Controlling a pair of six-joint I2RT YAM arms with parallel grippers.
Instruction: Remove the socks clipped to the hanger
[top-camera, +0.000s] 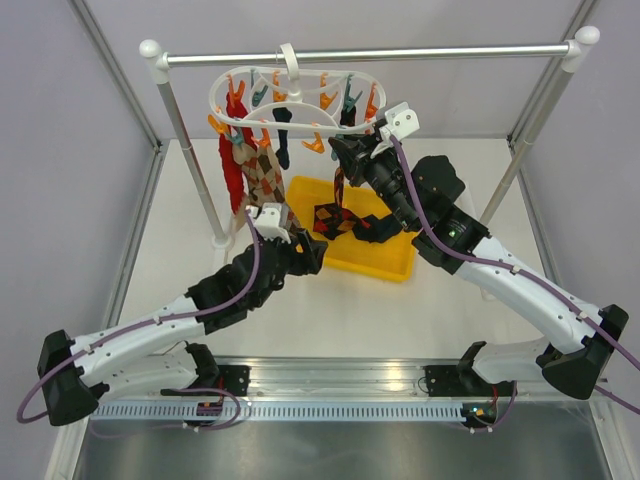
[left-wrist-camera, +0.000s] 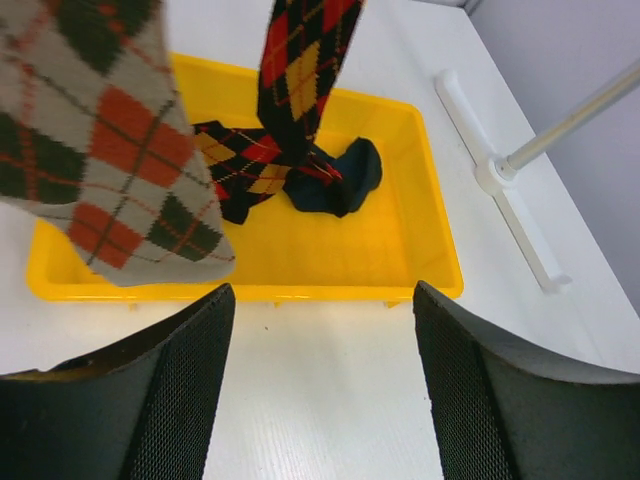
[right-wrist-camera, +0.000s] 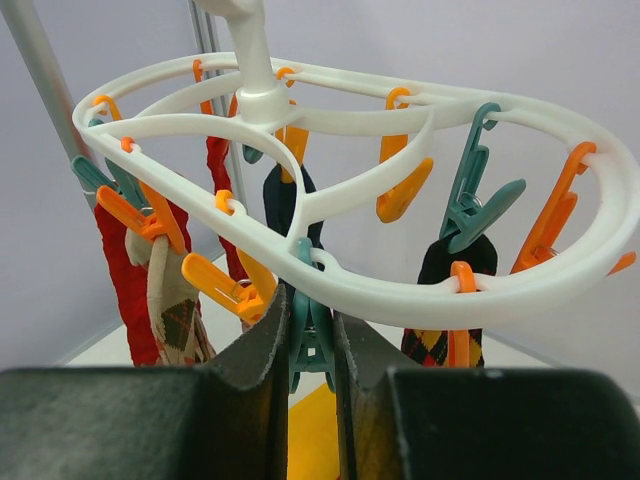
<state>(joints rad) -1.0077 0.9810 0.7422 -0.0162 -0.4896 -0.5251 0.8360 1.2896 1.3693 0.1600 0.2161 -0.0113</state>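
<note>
Pinching a teal peg (right-wrist-camera: 306, 348) on the hanger (right-wrist-camera: 520, 285), the right gripper (right-wrist-camera: 308, 316) is closed; left gripper (left-wrist-camera: 322, 292) gapes empty, a sock (left-wrist-camera: 110, 150) hanging upper left, tray (left-wrist-camera: 330, 250) beyond.

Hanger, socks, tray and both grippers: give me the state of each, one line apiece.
hanger: hooked on the rail, socks clipped to it.
red sock: hanging, clipped.
beige argyle sock: hanging from the hanger.
dark argyle sock: hanging, lower end down in the yellow tray.
yellow tray: on the table, sock fabric in it.
left gripper: open, empty.
right gripper: shut on a teal peg.
</note>
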